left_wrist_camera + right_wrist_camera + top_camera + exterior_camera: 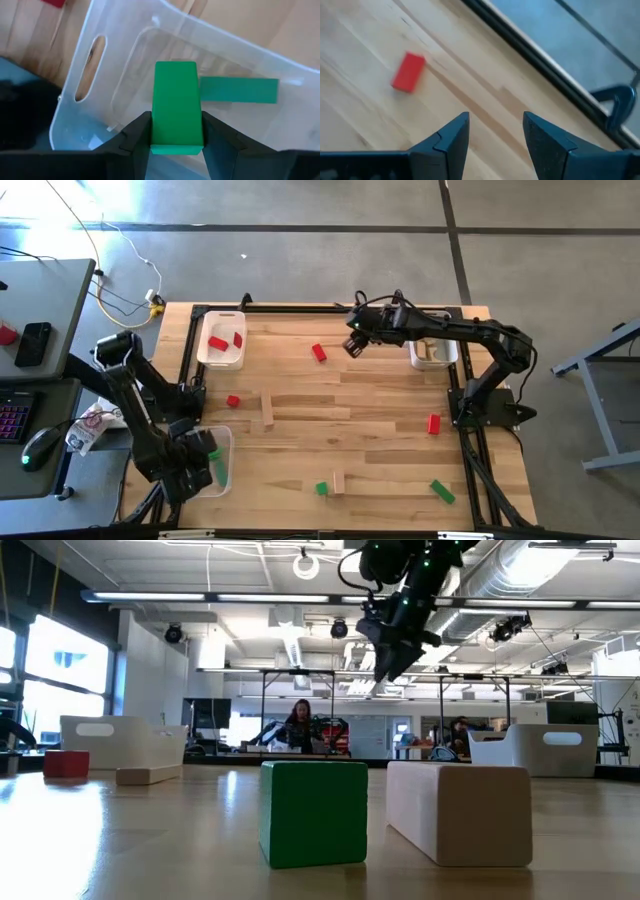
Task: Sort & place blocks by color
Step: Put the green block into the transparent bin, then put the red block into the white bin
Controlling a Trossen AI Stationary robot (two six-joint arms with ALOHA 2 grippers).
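1. Blocks are spread over the desk (300, 415): a red block (319, 353) lies near the far edge toward the middle, another red block (233, 401) sits left of centre, and a third red block (433, 423) is close to the right edge.
2. A plain wood block (268, 409) lies just beside the left-of-centre red one, toward the middle of the desk.
3. Near the near edge, a small green block (321, 489) sits just beside a second wood block (339, 481), and a green block (442, 492) lies well apart from them toward the near right corner.
4. A white tray (221, 340) at the far left corner holds two red pieces (218, 343).
5. Another white tray (435, 354) stands at the far right, partly hidden by the right arm.
6. The left pincer (176, 131) hangs over a clear tray (100, 105) at the near left corner, clamped on a green block (176, 107); another green block (239, 90) lies in the tray.
7. The right pincer (495, 131) hovers above the desk near the far edge, its fingers spread with nothing between them, close to the red block (408, 72) there.
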